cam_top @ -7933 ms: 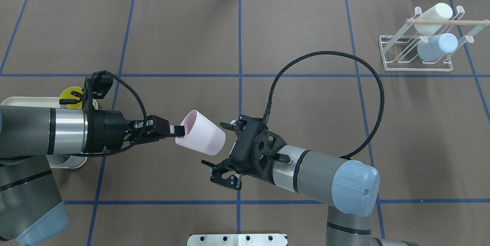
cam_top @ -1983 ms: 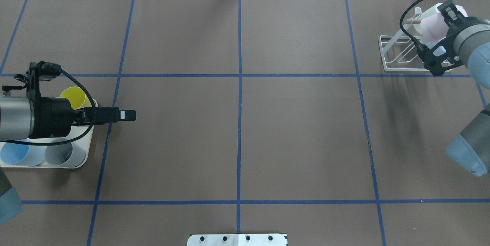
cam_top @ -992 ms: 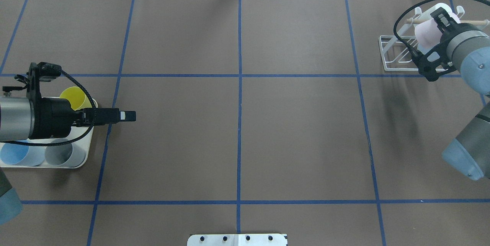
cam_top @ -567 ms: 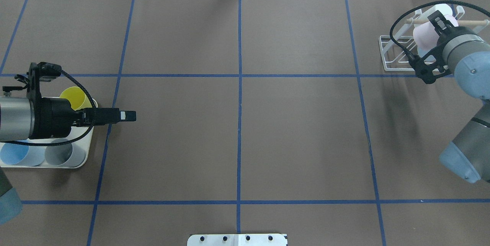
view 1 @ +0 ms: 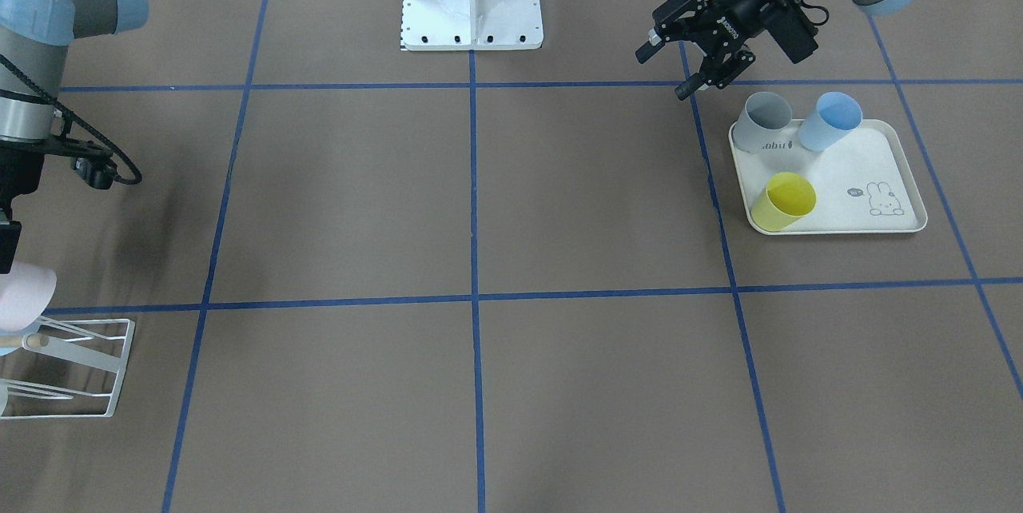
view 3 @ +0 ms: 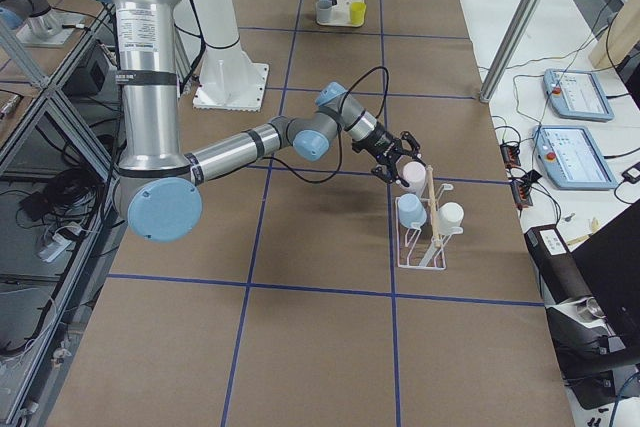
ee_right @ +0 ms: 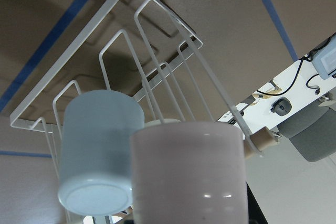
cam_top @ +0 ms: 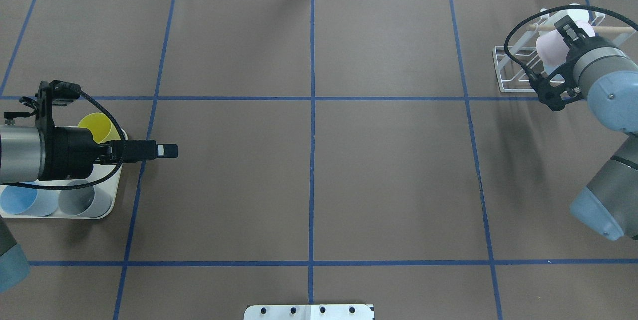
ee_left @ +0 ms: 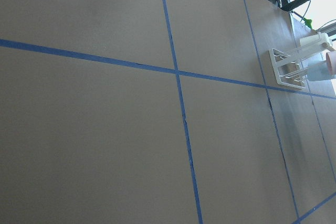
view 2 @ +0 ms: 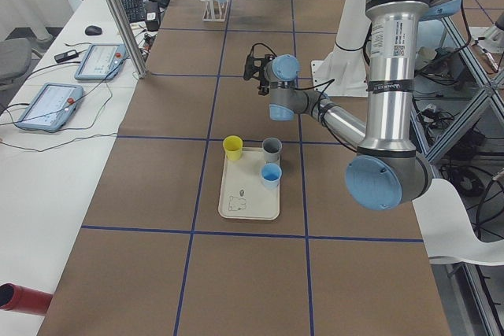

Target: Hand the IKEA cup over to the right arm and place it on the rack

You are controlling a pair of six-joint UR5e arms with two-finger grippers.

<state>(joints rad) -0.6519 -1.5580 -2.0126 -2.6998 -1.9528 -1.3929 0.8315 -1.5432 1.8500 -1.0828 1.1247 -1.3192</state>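
Since two seconds back the right gripper [cam_top: 564, 36] has drifted a little left and nearer with the pink IKEA cup [cam_top: 548, 46], while the left gripper [view 1: 662, 75] has not budged. I see the right gripper's jaws closed across the cup, one finger lying over its wall. The cup hangs tilted over the left end of the white wire rack [cam_top: 516, 73], just beside the end of the wooden rod [cam_top: 615, 28]. From these angles I can't say whether it touches a prong.

Two cups already sit on the prongs. A pale blue cup [ee_right: 97, 150] is just right of the pink one on the rod's near side, and a white cup [view 3: 452, 215] is across the rod on its far side. The arm's black cable [cam_top: 507, 43] loops over the rack's left end.

Far left on the table, the left gripper hangs wide open and empty just past the right edge of the rabbit-print tray [view 1: 871, 161]. The tray holds a yellow cup [view 1: 783, 201], a grey cup [view 1: 763, 123] and a light blue cup [view 1: 831, 121].
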